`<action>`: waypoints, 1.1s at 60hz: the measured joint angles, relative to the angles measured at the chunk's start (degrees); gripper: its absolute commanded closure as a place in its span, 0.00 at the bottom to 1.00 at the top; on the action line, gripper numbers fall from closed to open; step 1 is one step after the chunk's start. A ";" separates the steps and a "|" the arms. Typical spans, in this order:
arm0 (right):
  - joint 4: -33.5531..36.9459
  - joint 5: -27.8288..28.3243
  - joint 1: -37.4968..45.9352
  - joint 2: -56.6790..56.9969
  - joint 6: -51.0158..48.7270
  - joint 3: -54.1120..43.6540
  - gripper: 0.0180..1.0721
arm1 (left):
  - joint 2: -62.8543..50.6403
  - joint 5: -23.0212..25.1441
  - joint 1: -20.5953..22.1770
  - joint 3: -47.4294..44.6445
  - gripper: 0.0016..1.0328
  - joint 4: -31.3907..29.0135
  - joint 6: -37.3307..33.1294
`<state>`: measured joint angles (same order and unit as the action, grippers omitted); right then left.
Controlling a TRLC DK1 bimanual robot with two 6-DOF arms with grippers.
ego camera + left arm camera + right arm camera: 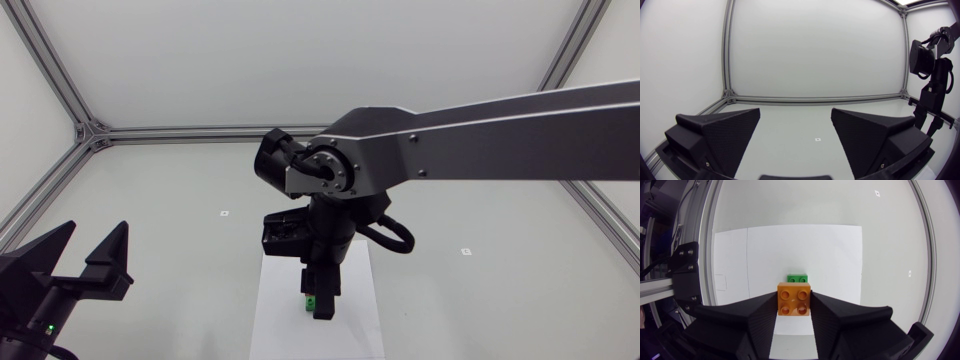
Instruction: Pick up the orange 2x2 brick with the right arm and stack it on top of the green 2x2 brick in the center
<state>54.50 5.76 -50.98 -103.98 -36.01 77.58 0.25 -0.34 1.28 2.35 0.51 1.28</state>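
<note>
My right jaws are clamped on the orange 2x2 brick, pressing two opposite side walls. It looks light, rigid and smooth, so that flat-sided hold suits it. The green 2x2 brick lies just ahead on the white paper. My left jaws gape empty.

No legible text, no readable markings

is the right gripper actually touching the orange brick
Touching. In the right wrist view both fingers of the right gripper press against opposite sides of the orange brick, with no gap showing.
</note>
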 measured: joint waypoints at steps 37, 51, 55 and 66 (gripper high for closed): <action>-3.67 -0.33 -0.04 -2.82 -0.04 -0.98 0.95 | 0.00 0.02 0.00 0.00 0.04 -0.02 0.00; -5.46 -0.68 -0.04 -2.97 -0.07 -3.52 0.95 | 0.00 0.02 0.00 0.00 0.04 0.00 -0.02; -6.29 -0.68 -0.04 -2.97 -0.09 -4.22 0.95 | 0.00 0.02 0.00 0.00 0.04 -0.02 -0.02; -8.02 -1.09 -0.04 -2.97 -0.28 -5.38 0.95 | 0.00 0.02 0.00 0.00 0.04 0.00 0.00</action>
<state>46.48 4.67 -51.03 -106.96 -36.29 72.20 0.25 -0.32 1.28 2.35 0.51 1.28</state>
